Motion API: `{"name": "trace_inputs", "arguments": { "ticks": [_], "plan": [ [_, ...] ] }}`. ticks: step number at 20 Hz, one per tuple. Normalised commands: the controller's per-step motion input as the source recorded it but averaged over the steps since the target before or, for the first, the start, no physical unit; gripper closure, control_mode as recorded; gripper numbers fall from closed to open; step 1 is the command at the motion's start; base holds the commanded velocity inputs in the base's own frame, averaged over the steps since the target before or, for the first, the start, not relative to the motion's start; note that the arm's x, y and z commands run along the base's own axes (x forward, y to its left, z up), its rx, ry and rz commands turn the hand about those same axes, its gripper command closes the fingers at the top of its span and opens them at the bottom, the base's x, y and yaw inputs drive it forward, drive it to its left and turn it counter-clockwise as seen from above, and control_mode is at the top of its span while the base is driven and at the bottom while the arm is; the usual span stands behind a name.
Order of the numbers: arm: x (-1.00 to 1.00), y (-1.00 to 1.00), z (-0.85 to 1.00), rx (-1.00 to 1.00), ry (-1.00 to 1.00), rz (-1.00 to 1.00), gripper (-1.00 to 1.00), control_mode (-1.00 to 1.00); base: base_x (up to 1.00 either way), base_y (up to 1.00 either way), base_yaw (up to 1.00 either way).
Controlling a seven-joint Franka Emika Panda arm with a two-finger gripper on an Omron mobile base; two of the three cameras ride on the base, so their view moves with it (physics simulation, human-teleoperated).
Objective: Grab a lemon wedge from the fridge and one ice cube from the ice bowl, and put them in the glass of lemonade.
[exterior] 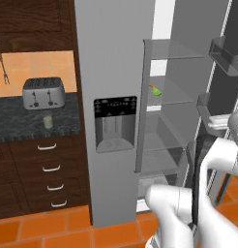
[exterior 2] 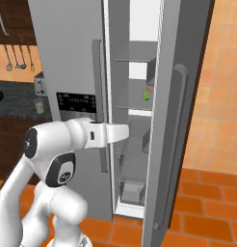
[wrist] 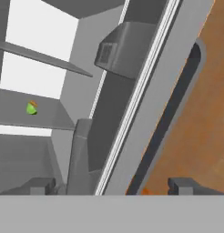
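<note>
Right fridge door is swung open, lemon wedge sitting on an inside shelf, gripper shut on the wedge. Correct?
Not quite. The gripper is open and empty, away from the lemon wedge; the hand view shows its fingertips spread wide with the wedge far up the shelf. The rest holds: the fridge door is open and the wedge lies on an inside shelf.

Glossy white arm point(exterior 2: 53, 144), seemingly dark-grey joints

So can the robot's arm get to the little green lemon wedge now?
Probably yes. The fridge door stands open, the lemon wedge lies on a bare shelf with just an orange sliver beside it, and the gripper has its jaws open.
</note>
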Motion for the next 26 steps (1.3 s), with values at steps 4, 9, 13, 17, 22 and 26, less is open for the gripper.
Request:
{"name": "trace_inputs", "arguments": {
  "ticks": [4,9,13,17,22,26],
  "plan": [
    [0.44,0.08,0.08,-0.16,0.18,0.0,-1.0,-1.0,0.0,0.0,0.0],
    [0.61,0.03,0.05,-0.23,0.15,-0.01,-1.0,-1.0,0.0,0.0,0.0],
    [0.83,0.0,-0.02,-0.06,0.0,-0.02,-1.0,-1.0,0.0,0.0,0.0],
    [0.8,-0.03,-0.13,0.02,-0.12,-0.08,-1.0,-1.0,0.0,0.0,0.0],
    [0.87,-0.26,-0.16,0.11,-0.03,-0.11,-1.0,-1.0,0.0,0.0,0.0],
    [0.78,-0.94,-0.02,0.26,0.0,-0.09,-1.0,-1.0,0.0,0.0,0.0]
  ]
}}
